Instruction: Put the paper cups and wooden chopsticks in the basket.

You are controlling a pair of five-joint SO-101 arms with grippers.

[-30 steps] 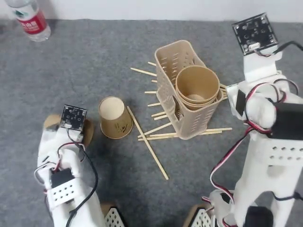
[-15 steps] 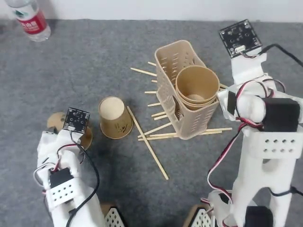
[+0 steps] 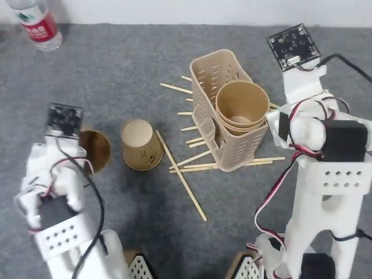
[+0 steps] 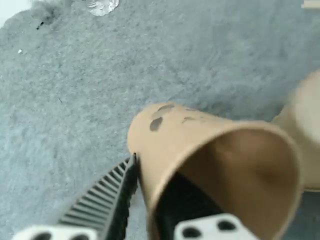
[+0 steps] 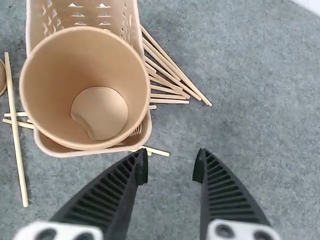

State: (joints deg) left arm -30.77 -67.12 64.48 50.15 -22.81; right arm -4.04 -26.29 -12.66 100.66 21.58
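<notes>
The basket [image 3: 238, 148] is half full of stacked cups [image 3: 241, 104], so the cup [image 4: 215, 165] the left gripper [image 4: 150, 190] pinches by its wall, well apart (right gripper [image 5: 170, 167] hangs open beside the basket), could crumple, slip, or snag loose chopsticks [image 3: 181, 174].

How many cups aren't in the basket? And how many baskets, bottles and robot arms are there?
Cups outside the basket: 2 (held cup, table cup)
Basket: 1
Bottle: 1
Robot arms: 2 (left arm, right arm)
Total: 6
</notes>
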